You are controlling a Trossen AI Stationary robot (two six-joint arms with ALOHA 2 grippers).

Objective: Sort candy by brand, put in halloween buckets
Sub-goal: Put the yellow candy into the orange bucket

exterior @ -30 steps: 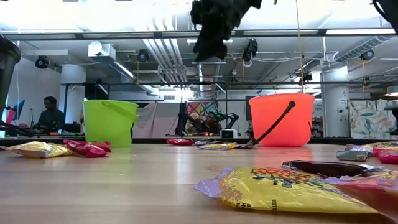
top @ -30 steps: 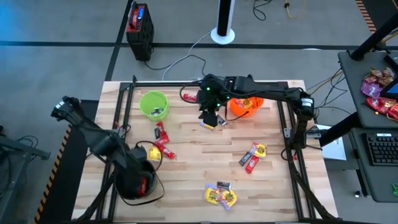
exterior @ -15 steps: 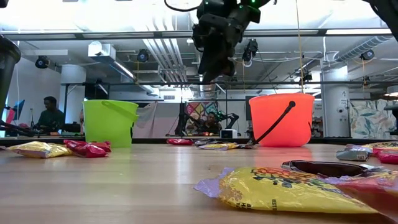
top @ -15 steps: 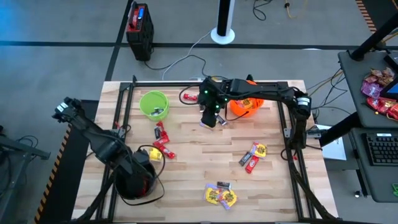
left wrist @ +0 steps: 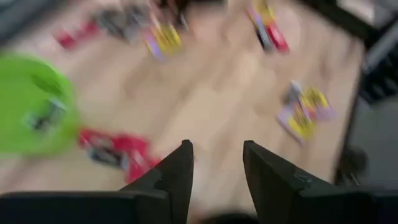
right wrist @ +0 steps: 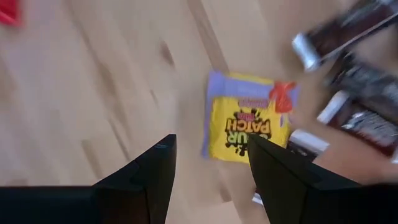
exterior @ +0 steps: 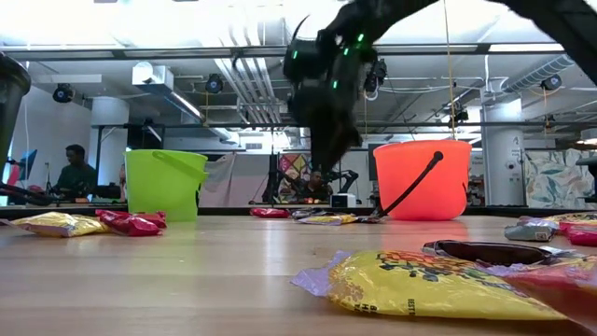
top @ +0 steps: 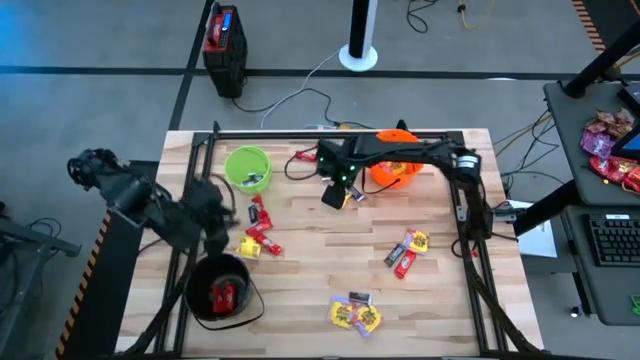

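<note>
- Black bucket (top: 219, 292), near left corner of the table (top: 310, 270): holds two red candies (top: 222, 295).
- Green bucket (top: 247, 167), far left: some candy inside, brand not readable.
- Orange bucket (top: 393, 170), far side, partly under the right arm: contents cannot be told.
- Left gripper (left wrist: 214, 163): fingers apart, empty, above the table's left side between the green and black buckets.
- Right gripper (right wrist: 208, 160): fingers apart, empty, low over a yellow packet (right wrist: 244, 126) beside dark-wrapped bars (right wrist: 348, 106), next to the orange bucket.
- Outstanding: red pieces (top: 259, 228) near the left arm, a mixed group (top: 406, 250) at right, yellow packets (top: 355, 312) at the near edge.
- Assessment: sorting is at an early stage; most candy remains loose.
</note>
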